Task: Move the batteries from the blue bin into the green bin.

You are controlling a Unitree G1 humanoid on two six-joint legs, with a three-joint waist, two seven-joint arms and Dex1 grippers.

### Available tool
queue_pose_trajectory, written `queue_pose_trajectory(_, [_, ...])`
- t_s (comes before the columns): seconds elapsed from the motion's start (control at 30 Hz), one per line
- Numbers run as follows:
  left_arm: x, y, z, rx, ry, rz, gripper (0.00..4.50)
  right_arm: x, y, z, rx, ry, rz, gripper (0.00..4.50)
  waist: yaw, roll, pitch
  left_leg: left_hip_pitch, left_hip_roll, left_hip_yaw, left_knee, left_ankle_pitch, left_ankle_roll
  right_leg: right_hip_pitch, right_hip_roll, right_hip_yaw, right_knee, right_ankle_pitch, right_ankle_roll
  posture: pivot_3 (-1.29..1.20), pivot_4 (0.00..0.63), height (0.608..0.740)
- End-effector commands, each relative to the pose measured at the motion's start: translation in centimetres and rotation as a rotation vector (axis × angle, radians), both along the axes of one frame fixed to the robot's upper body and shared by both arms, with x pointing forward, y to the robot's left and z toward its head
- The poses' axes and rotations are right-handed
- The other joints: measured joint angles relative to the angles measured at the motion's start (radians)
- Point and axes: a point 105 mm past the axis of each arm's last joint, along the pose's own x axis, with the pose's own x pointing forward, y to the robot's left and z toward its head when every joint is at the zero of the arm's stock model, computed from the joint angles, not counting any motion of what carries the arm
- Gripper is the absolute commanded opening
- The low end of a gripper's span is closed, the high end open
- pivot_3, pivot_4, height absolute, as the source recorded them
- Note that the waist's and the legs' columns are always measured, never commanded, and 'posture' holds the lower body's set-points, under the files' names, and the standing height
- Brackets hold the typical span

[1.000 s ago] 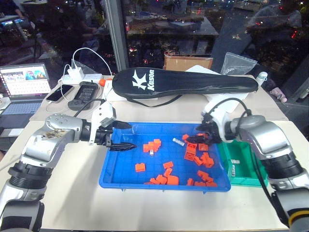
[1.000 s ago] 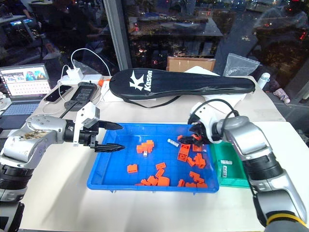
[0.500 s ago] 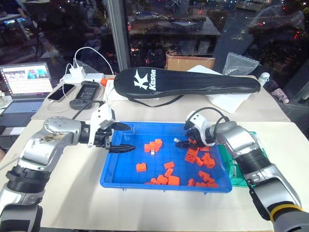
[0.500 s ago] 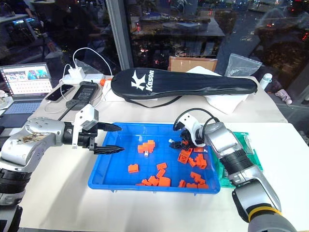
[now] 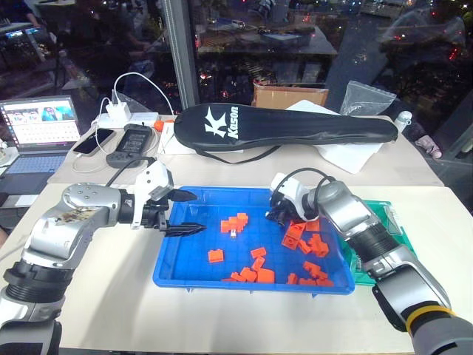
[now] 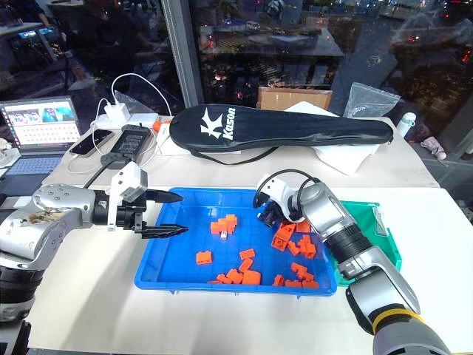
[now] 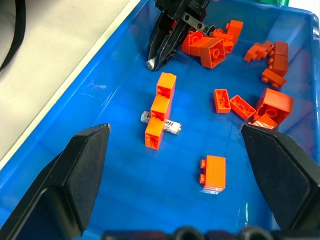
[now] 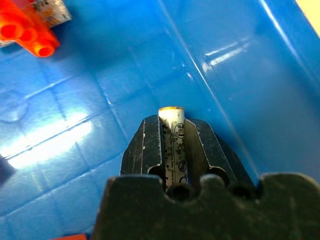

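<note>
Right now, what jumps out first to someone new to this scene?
The blue bin strewn with orange bricks at table centre, both arms over it. The right gripper has its jaws shut on a battery near the bin's far wall. Behind lies a black racket cover.

Blue bin (image 5: 177,275) on the bench (image 5: 111,310), green bin (image 6: 384,240) touching its right side, bricks (image 5: 255,270) and a battery (image 7: 170,127) in the blue bin, racket case (image 5: 288,126) behind, laptop (image 5: 37,129) far left.
</note>
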Motion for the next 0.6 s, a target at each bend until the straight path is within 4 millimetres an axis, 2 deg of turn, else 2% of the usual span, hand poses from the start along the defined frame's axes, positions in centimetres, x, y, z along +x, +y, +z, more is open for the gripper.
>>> queue_pose_trajectory(0.03, [-0.1,-0.6,1.2,-0.030,-0.042,-0.029,4.50,0.2,-0.2,7.3,0.120,-0.161,0.001,0.25,0.002,0.000,0.000,0.000,0.000,0.000,0.000,0.000,0.000,-0.001,0.000,0.000,0.000,0.000,0.000,0.00,0.150,0.696])
queue_pose_trajectory(0.07, [0.0,-0.8,1.3,-0.041,-0.041,-0.040,4.50,-0.2,-0.8,8.9,0.131,-0.185,0.005,0.25,0.002,0.001,0.001,-0.001,0.000,0.000,0.000,0.000,0.000,-0.001,0.000,0.000,0.000,0.000,0.000,0.00,0.150,0.696])
queue_pose_trajectory(0.13, [0.2,-1.2,1.6,-0.059,-0.041,-0.055,4.50,-1.0,-1.9,10.6,0.127,-0.204,0.005,0.25,0.006,0.001,0.001,-0.001,0.000,0.000,0.000,0.000,0.000,-0.001,0.000,0.000,0.000,0.001,-0.001,0.00,0.150,0.696])
queue_pose_trajectory(0.17, [0.3,-1.5,1.9,-0.078,-0.043,-0.068,4.50,-1.4,-3.7,11.5,0.077,-0.234,-0.017,0.25,0.010,0.001,0.001,-0.001,0.000,0.000,0.000,0.000,0.000,-0.001,0.000,0.000,0.000,0.000,-0.001,0.00,0.150,0.696])
queue_pose_trajectory(0.23, [0.7,-2.6,2.9,-0.134,-0.050,-0.107,4.50,-2.5,-9.5,13.2,-0.075,-0.274,-0.103,0.25,0.028,0.001,0.001,-0.001,0.000,0.000,0.000,0.000,0.000,0.000,0.000,-0.002,-0.002,0.000,0.000,0.00,0.150,0.696])
queue_pose_trajectory(0.33, [1.0,-3.7,3.8,-0.186,-0.062,-0.148,4.50,-4.0,-13.8,14.4,-0.162,-0.256,-0.189,0.25,0.039,0.001,0.001,-0.001,0.000,-0.001,0.000,0.000,0.000,-0.001,-0.002,-0.004,-0.008,-0.002,0.001,0.00,0.150,0.696])
queue_pose_trajectory(0.4, [1.2,-4.6,4.4,-0.224,-0.068,-0.174,4.50,-5.1,-16.0,14.3,-0.197,-0.222,-0.233,0.25,0.032,0.001,0.001,-0.003,0.000,-0.001,0.000,0.000,0.000,0.003,-0.002,-0.003,-0.011,-0.001,0.001,0.00,0.150,0.696])
queue_pose_trajectory(0.47, [1.2,-5.5,4.8,-0.249,-0.071,-0.202,4.50,-6.1,-17.3,13.3,-0.219,-0.177,-0.266,0.25,0.020,0.001,0.001,-0.002,0.000,-0.001,-0.001,0.000,0.000,0.004,-0.002,-0.003,-0.010,-0.001,0.001,0.00,0.150,0.696])
queue_pose_trajectory(0.53, [1.1,-5.9,5.0,-0.256,-0.075,-0.220,4.50,-6.6,-17.8,12.6,-0.219,-0.151,-0.280,0.25,0.005,0.002,0.001,-0.002,0.000,-0.002,-0.001,0.000,0.000,0.004,-0.001,-0.003,-0.010,-0.001,0.001,0.00,0.150,0.696])
queue_pose_trajectory(0.6, [1.1,-6.0,5.4,-0.270,-0.077,-0.230,4.50,-7.4,-17.8,10.7,-0.223,-0.098,-0.270,0.25,-0.005,0.005,0.001,-0.001,0.000,-0.002,-0.001,0.000,0.000,0.004,-0.001,-0.003,-0.009,-0.001,0.000,0.00,0.150,0.696])
